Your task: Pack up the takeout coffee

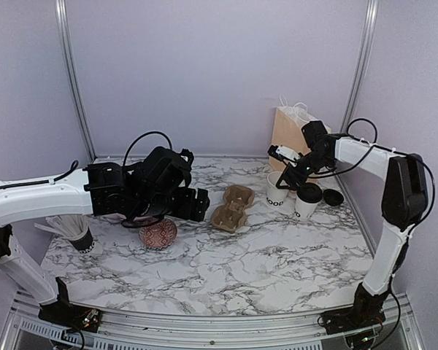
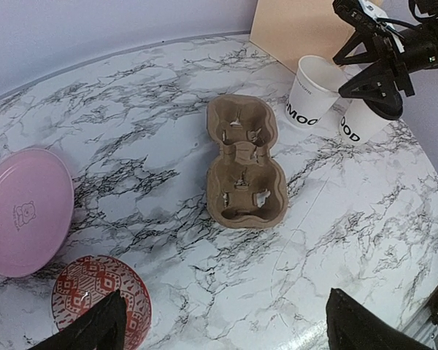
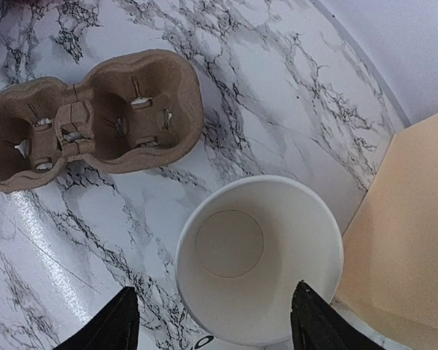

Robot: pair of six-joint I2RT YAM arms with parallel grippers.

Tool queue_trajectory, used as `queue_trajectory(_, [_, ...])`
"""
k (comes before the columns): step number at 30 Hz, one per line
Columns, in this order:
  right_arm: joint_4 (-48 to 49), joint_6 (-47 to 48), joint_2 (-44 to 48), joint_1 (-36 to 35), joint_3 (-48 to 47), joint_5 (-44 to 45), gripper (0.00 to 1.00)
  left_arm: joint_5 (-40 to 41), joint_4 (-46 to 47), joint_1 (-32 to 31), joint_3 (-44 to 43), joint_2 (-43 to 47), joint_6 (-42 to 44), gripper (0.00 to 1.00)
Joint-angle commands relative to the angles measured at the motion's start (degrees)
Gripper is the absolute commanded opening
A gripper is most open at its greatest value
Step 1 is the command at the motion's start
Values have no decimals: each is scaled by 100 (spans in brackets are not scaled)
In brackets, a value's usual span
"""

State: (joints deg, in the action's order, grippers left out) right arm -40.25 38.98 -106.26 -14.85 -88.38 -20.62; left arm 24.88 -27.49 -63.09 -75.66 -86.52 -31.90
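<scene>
A lidless cup (image 3: 259, 255) and a lidded cup (image 1: 307, 200) stand side by side near the far right corner of the worktop (image 1: 277, 262), by a paper bag (image 1: 288, 131). The right gripper (image 3: 213, 292) hangs above the lidless cup, jaws apart. The left gripper (image 2: 226, 295) is wide open, empty.

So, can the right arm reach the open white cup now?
Probably yes: the right pincer is open just over the lidless paper cup, and nothing lies between them.
</scene>
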Motion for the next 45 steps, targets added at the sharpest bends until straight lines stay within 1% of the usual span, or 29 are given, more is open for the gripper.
queue_trajectory(1, [-227, -18, -253, -114, -379, 78, 67, 17, 71, 34, 36, 129, 26, 96])
queue_trajectory(4, [-360, 23, -405, -133, -493, 49, 60, -8, 73, 34, 36, 119, 35, 96])
queue_trajectory(7, [-485, 69, -519, -157, -572, -14, 47, -10, 70, 34, 62, 126, 18, 96])
queue_trajectory(14, [-720, 207, -568, -291, -548, -97, 23, -53, 68, 34, 103, 143, -24, 96])
queue_trajectory(17, [-769, 292, -418, -386, -434, -141, 12, -62, 73, 34, 98, 145, -31, 96])
queue_trajectory(21, [-740, 432, -10, -644, -78, -116, 2, -58, 73, 34, 95, 144, -36, 96])
queue_trajectory(24, [-803, 447, 397, -916, 181, 53, 0, -69, 74, 34, 100, 144, -38, 96])
queue_trajectory(28, [-1110, 504, 1087, -1351, 593, -8, 0, -51, 70, 34, 126, 161, -36, 96])
queue_trajectory(33, [-1438, 615, 1895, -2246, 1285, -495, 0, 181, 70, 41, 170, 221, -17, 96])
queue_trajectory(36, [-1430, 599, 2259, -2942, 1657, -686, 0, 345, 29, 114, 221, 319, -81, 99])
queue_trajectory(40, [-1301, 521, 2392, -3807, 1893, -580, 0, 420, 12, 310, 396, 550, -272, 99])
queue_trajectory(42, [-1271, 514, 2335, -4018, 1882, -587, 0, 375, 8, 393, 479, 647, -323, 99])
queue_trajectory(45, [-1229, 537, 2166, -4139, 1867, -577, 0, 320, 11, 433, 548, 730, -342, 99])
